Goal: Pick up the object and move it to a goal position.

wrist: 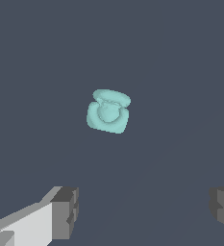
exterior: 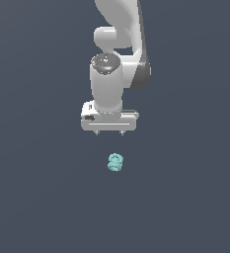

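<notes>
Just above the centre of the exterior view, the claw (exterior: 109, 132) pointed straight down, its two short dark fingertips (exterior: 97, 132) poking out below the white crossbar of the hand and standing well apart from one another, with nothing between them. In the wrist view the same spread showed plainly: one grey finger pad (wrist: 65, 213) sat on its white finger, the other pad (wrist: 223, 207) lay far across the frame from it, and only bare dark surface was seen in the gap. The claw was therefore wide and empty. Above the crossbar rose the white cylindrical wrist of the arm (exterior: 106, 84), capped by a shiny dark-grey disc, and behind it the thicker white links ran up and out of the top of the frame, slightly to the exterior view's right. Below the claw, apart from it and touching neither finger, the object (exterior: 115, 162) lay a little below the frame's centre in the exterior view, a shade toward that view's right of the midline between the fingertips. It was a small light-teal knobbly lump, far narrower than the claw's crossbar. The wrist view gave it more shape: the object (wrist: 108, 111) looked like a rounded, squarish blob with a raised bar along one edge and a round bump in its middle. All around it stretched the plain dark slate-blue tabletop (exterior: 42, 197), uniform and unmarked.
</notes>
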